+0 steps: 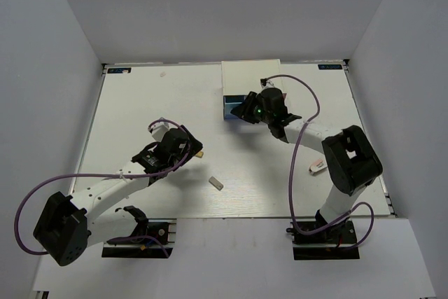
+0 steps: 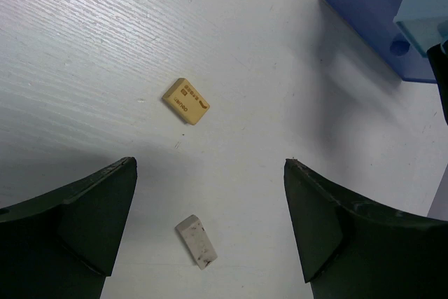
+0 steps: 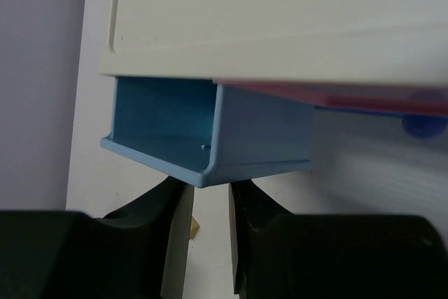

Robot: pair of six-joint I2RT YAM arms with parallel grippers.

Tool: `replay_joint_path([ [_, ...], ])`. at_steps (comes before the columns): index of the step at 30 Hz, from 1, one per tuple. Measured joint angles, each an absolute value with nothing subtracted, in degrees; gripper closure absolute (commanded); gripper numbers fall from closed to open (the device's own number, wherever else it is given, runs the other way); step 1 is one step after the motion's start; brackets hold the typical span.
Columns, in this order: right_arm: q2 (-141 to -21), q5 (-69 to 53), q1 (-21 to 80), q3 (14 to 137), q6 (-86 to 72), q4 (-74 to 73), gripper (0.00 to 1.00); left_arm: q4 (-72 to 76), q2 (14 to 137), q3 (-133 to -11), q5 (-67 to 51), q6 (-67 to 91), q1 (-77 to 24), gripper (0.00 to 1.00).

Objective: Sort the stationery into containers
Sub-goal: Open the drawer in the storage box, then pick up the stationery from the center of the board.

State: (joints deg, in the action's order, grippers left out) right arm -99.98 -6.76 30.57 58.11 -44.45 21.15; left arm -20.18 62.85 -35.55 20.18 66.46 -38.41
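The white drawer unit (image 1: 250, 75) stands at the back of the table. Its light blue drawer (image 3: 210, 131) is pulled out, and a purple-blue drawer (image 2: 378, 26) beside it also juts out. My right gripper (image 3: 210, 190) sits right under the light blue drawer's front, jaws narrowed to a slim gap; the drawer hides its tips. A tan eraser (image 2: 186, 101) and a grey eraser (image 2: 196, 241) lie loose on the table. My left gripper (image 2: 210, 166) hovers wide open over them, the grey eraser between its fingers but untouched.
A small pink and white item (image 1: 317, 167) lies by the right arm's elbow. A pink drawer edge (image 3: 336, 92) and a purple-blue knob (image 3: 420, 125) show under the unit's white top (image 3: 280, 19). Grey walls close in the table on three sides.
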Motion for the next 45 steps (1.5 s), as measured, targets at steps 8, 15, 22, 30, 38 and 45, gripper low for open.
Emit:
replay_joint_path([
  [8, -96.25, -8.38, 31.48, 53.84, -45.01, 20.84, 0.49, -20.18, 62.85, -35.55, 20.18, 66.46, -38.41, 0.05],
  [15, -95.81, -9.96, 32.45, 52.95, -44.4, 20.56, 0.14, -20.21, 62.85, -35.55, 20.18, 66.46, -38.41, 0.06],
  [22, -90.02, -11.07, 32.47, 50.13, -39.9, 18.94, 0.22, -20.25, 62.65, -35.55, 20.18, 66.48, -38.41, 0.07],
  [30, -71.13, -11.97, 31.2, 46.98, -23.11, 9.06, 1.0, -19.7, 62.13, -35.18, 19.94, 66.72, -38.41, 0.38],
  [38, -54.65, -12.58, 26.0, 37.04, 7.03, 2.52, 1.0, -17.76, 62.11, -34.2, 18.55, 65.95, -38.41, 0.9],
  [45, -60.8, -20.14, 16.91, 43.11, 31.94, -20.93, 0.75, -16.21, 62.28, -34.17, 17.23, 64.84, -38.41, 0.79],
])
